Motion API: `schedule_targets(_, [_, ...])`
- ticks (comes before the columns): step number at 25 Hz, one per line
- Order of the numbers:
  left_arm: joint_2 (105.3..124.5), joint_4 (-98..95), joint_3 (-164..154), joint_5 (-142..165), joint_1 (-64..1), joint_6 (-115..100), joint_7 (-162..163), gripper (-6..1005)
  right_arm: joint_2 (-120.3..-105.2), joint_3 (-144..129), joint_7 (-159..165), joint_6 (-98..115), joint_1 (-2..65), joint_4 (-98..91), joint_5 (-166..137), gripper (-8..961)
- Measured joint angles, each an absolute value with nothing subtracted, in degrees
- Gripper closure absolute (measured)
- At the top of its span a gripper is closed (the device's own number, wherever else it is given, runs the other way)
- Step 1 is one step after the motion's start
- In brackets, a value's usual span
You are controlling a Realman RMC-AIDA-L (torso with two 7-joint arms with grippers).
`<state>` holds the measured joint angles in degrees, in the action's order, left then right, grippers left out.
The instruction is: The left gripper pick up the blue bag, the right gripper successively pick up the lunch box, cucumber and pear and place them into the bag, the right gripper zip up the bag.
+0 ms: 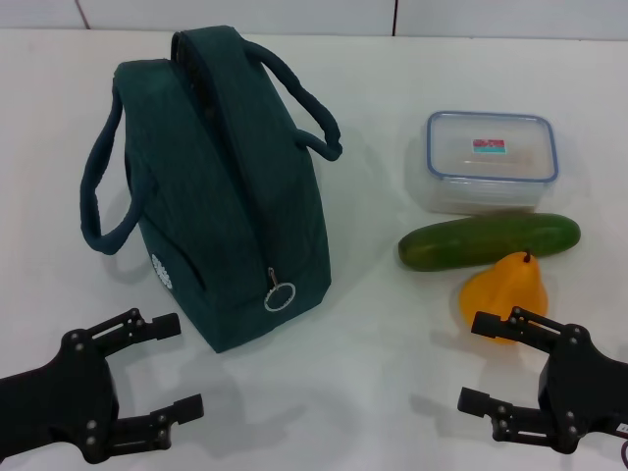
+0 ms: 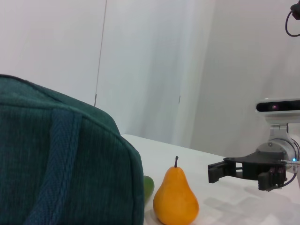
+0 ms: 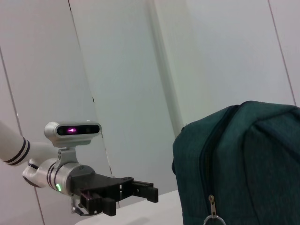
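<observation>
The blue bag (image 1: 221, 196) stands upright on the white bench (image 1: 373, 373), toward the robot's left, with its two looped handles (image 1: 103, 186) hanging out to either side. Its zip runs open along the top and down the near end, where the silver ring pull (image 1: 280, 295) hangs low beside a small white round logo (image 1: 161, 270). With the zip open, a dark gap into the bag shows at the top.

To the right of the bag, well apart from it, sit the three other things in a close group. The lunch box (image 1: 492, 160) lies farthest back, lid on, a red-and-teal sticker (image 1: 490, 147) on top; through the clear plastic nothing can be made out inside. The cucumber (image 1: 489, 240) lies just in front of it, lengthwise across the bench. The pear (image 1: 506, 291) stands upright just in front of the cucumber, stem up.

The left hand (image 1: 167, 368) hovers low at the near edge, in front of the bag, fingers spread and grasping nothing. The right hand (image 1: 483, 361) hovers near the pear, just in front of it, fingers likewise spread and empty.
</observation>
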<state>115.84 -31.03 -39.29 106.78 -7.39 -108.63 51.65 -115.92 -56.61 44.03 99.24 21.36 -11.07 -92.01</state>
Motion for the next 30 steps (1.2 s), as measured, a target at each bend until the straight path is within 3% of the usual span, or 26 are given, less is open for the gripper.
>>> schedule_targets(17, [115.69, -31.0, -38.9, 104.7, -8.3, -115.1, 57.8, 127, -115.92, -56.4, 44.0, 99.3, 21.4, -11.1, -92.0, 132])
schedule_targets(30, [112.81, -31.4, -28.1, 97.9, -15.9, -116.1, 91.6, 130, -115.92, -56.4, 44.1, 99.2, 21.5, -10.8, -91.9, 132])
